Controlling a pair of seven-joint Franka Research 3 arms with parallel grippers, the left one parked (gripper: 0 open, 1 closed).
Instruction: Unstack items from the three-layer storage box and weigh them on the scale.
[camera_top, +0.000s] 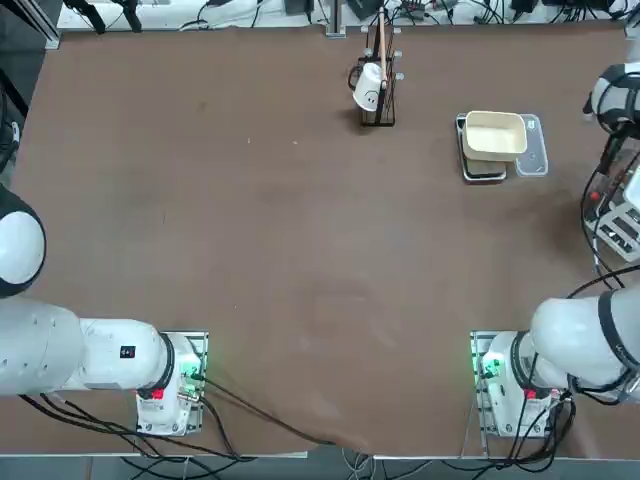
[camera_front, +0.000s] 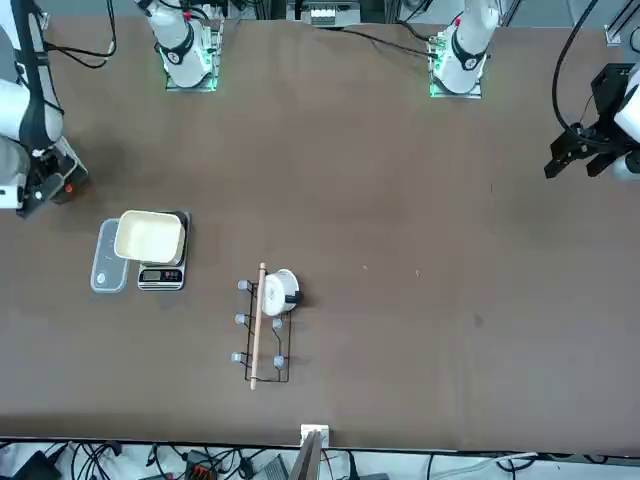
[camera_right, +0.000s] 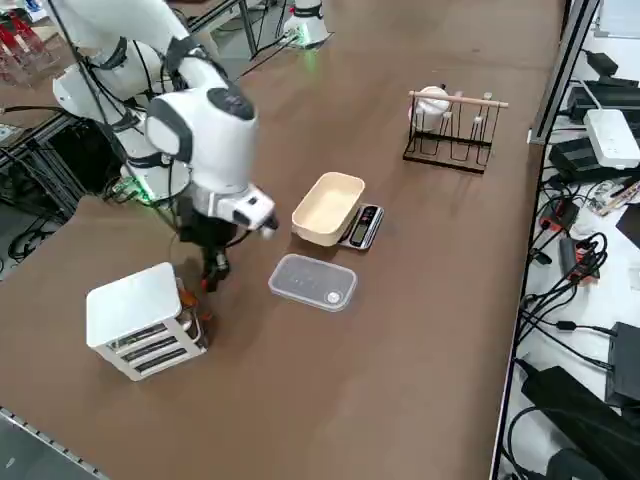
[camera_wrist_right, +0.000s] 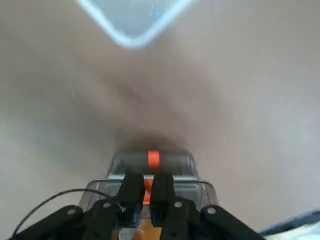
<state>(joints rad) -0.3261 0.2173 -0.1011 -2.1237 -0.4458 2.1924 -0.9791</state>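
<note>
1. Right gripper (camera_right: 212, 268) hung low over the counter's right edge, just beside the storage box (camera_right: 142, 320).
2. Fingers (camera_wrist_right: 131, 192) were nearly shut, pinching something clear with an orange tab (camera_wrist_right: 153, 159); couldn't tell exactly what.
3. Scale (camera_right: 362, 226) with cream bowl (camera_right: 327, 208) sat well apart, clear lid (camera_right: 312, 282) between.
4. Risk: thin pinch slips in transit, or the load clips the lid.

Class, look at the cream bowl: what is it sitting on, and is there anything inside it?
The cream bowl sits on the scale, covering most of its platform; only the display end shows. Inside, nothing is visible.
</note>
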